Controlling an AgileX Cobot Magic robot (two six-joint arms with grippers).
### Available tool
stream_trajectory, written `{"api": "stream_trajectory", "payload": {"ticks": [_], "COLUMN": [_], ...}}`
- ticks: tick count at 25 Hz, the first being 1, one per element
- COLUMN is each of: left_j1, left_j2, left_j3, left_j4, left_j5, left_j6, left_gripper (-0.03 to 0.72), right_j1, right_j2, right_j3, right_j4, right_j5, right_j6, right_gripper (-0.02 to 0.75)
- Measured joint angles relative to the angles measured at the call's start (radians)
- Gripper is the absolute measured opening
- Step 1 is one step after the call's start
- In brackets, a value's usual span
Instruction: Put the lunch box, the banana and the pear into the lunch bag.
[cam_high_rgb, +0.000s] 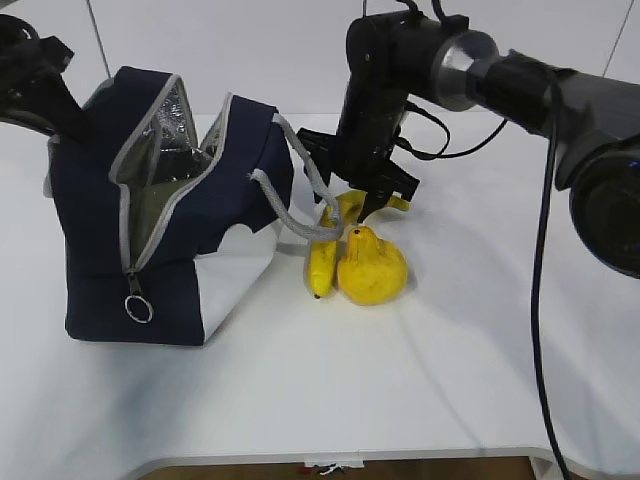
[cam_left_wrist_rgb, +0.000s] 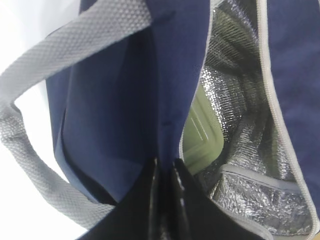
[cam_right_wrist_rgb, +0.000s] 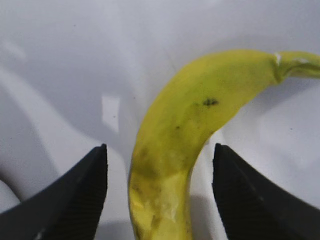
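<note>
Banana between wide-spread fingers of right gripper, untouched, beside pear.

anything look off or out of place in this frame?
Nothing stands out. The lunch bag stands unzipped with the lunch box already inside, left gripper shut on the bag's edge. The banana and pear lie side by side on the table, intact, right gripper open astride the banana.
</note>
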Motion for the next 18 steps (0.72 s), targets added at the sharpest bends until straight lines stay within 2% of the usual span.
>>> {"api": "stream_trajectory", "payload": {"ticks": [15, 18], "left_j1": [0.0, 0.0], "left_j2": [0.0, 0.0], "left_j3": [0.0, 0.0], "left_j4": [0.001, 0.001], "left_j5": [0.0, 0.0], "left_j6": [0.0, 0.0], "left_gripper": [0.002, 0.002], "right_j1": [0.0, 0.0], "right_j2": [0.03, 0.03], "right_j3": [0.0, 0.0], "right_j4": [0.054, 0.054], "right_j5": [0.035, 0.038], "right_j6": [-0.019, -0.029], "right_gripper": [0.522, 0.476]}}
